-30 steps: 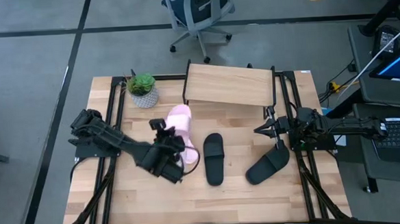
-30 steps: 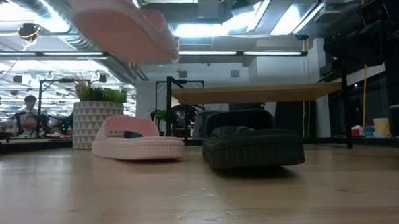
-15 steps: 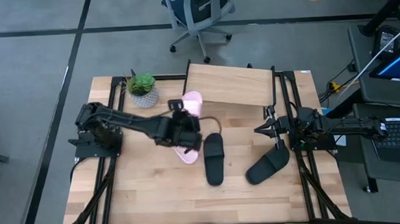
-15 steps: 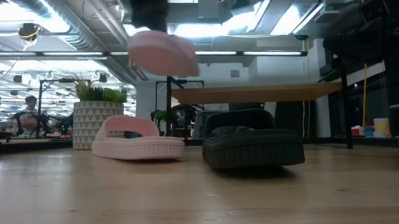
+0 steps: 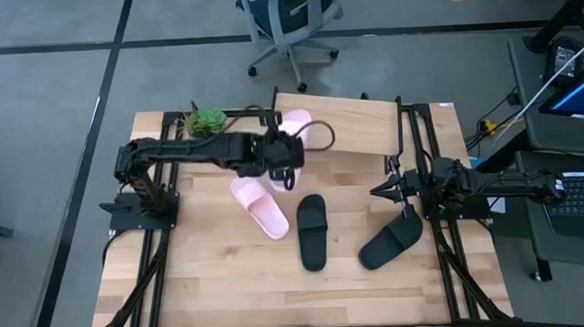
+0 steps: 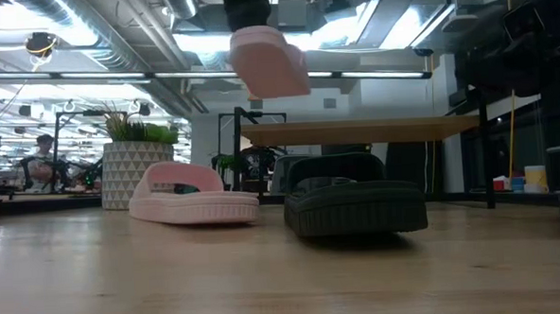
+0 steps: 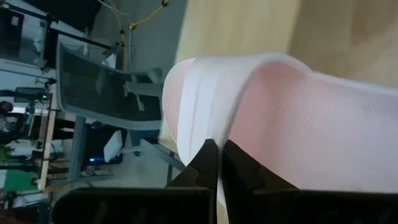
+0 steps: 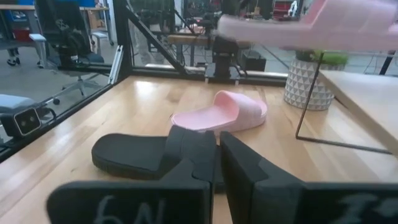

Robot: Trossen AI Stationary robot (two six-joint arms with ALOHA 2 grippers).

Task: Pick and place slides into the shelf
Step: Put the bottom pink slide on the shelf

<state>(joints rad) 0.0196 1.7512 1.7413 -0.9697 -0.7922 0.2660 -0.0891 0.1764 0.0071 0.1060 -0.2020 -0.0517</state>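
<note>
The left gripper [image 5: 284, 156] clenches a pink slide [image 5: 292, 126] in the air, on its way to the shelf [image 5: 355, 125]; the right gripper [image 5: 401, 189] waits beside it, pinched closed.

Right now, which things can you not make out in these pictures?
- High view: the left gripper covers part of the raised pink slide; the grip itself is hidden.
- Low view: the top edge cuts off that gripper; the black slide hides the space under the shelf.
- Right wrist view: the right gripper's fingers hide part of the black slide.
</note>
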